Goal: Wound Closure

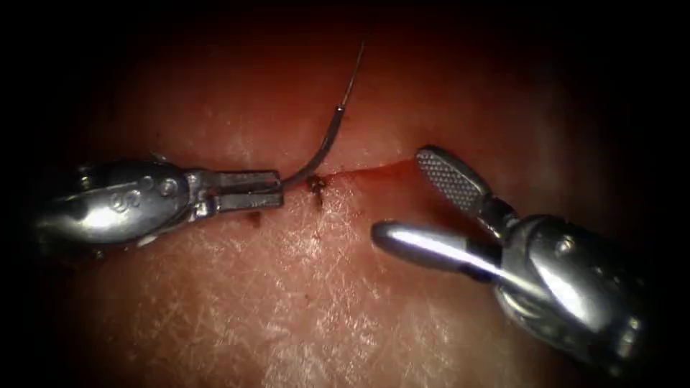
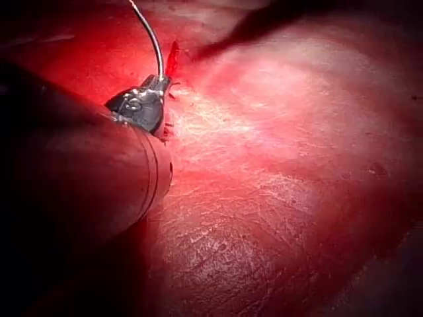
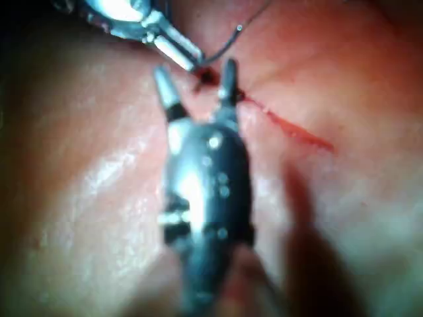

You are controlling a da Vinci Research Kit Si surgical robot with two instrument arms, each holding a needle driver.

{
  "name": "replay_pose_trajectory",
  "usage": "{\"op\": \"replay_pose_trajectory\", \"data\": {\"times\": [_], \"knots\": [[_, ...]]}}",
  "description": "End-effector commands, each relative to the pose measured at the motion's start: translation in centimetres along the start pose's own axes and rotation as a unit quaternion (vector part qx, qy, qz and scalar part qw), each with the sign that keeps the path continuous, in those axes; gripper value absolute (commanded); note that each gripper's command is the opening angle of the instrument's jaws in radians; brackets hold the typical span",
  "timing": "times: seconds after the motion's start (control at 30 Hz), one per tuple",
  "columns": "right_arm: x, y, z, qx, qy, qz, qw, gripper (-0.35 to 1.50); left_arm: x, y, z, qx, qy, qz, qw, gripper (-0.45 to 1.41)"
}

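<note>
My right tool (image 1: 402,197) gapes empty just right of the needle (image 1: 320,154), which my left tool (image 1: 277,190) clamps near its tip end, curving up across the cut (image 1: 374,170).

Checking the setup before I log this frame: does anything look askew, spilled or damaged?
Nothing stands out. The left end effector holds the needle near its tip end, out of the tissue beside the cut. The right end effector is open, holding nothing.

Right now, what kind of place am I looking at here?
Most likely a surgical training bench, not an operating room. Two robot tools work over tissue with a cut. The left hand is shut on a curved needle near its pointed end. The right hand is open, holding nothing.
</note>
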Motion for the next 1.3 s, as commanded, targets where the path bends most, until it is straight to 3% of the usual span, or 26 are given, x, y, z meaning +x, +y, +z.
{"op": "replay_pose_trajectory", "data": {"times": [0.03,0.27,0.73,0.8,0.83,0.87,0.9,0.93,1.07,1.13,1.17,1.2,1.3], "knots": [[-0.14,0.05,0.13,0.01,-0.001,0.017,1.0,1.2,0.02,0.07,0.05,0.003,0.006,0.008,1.0,-0.45],[-0.12,0.15,0.35,0.032,-0.002,0.037,0.999,1.2,0.17,0.18,0.01,0.012,0.014,0.025,1.0,-0.45],[-0.08,0.24,0.79,0.046,-0.004,0.039,0.998,1.16,0.17,0.21,0.02,0.011,0.015,0.031,0.999,-0.45],[-0.08,0.25,0.83,0.054,-0.006,0.039,0.998,1.01,0.17,0.22,0.02,0.01,0.016,0.031,0.999,-0.45],[-0.08,0.25,0.86,0.059,-0.008,0.038,0.997,0.41,0.17,0.22,0.02,0.01,0.016,0.034,0.999,-0.45],[-0.08,0.25,0.86,0.059,-0.008,0.038,0.997,0.41,0.17,0.22,0.02,0.01,0.016,0.034,0.999,-0.45],[-0.07,0.25,0.86,0.05,-0.006,0.038,0.998,-0.05,0.17,0.23,0.02,0.009,0.016,0.034,0.999,-0.45],[-0.06,0.27,0.86,0.044,-0.005,0.039,0.998,-0.35,0.17,0.23,0.02,0.009,0.016,0.034,0.999,-0.45],[-0.03,0.32,0.81,0.03,-0.009,0.031,0.999,-0.35,0.18,0.24,0.01,0.009,0.016,0.034,0.999,-0.45],[-0.03,0.36,0.76,0.031,-0.013,-0.005,0.999,-0.35,0.19,0.24,0.01,0.008,0.017,0.033,0.999,-0.15],[-0.03,0.36,0.76,0.031,-0.013,-0.005,0.999,-0.35,0.19,0.24,0.01,0.008,0.017,0.033,0.999,-0.15],[-0.02,0.4,0.72,0.031,-0.015,-0.029,0.999,-0.35,0.22,0.23,0.02,-0.004,0.022,0.015,1.0,0.29],[-0.01,0.44,0.67,0.034,-0.024,-0.058,0.997,-0.35,0.25,0.24,0.01,-0.023,0.03,0.006,0.999,0.37]]}}
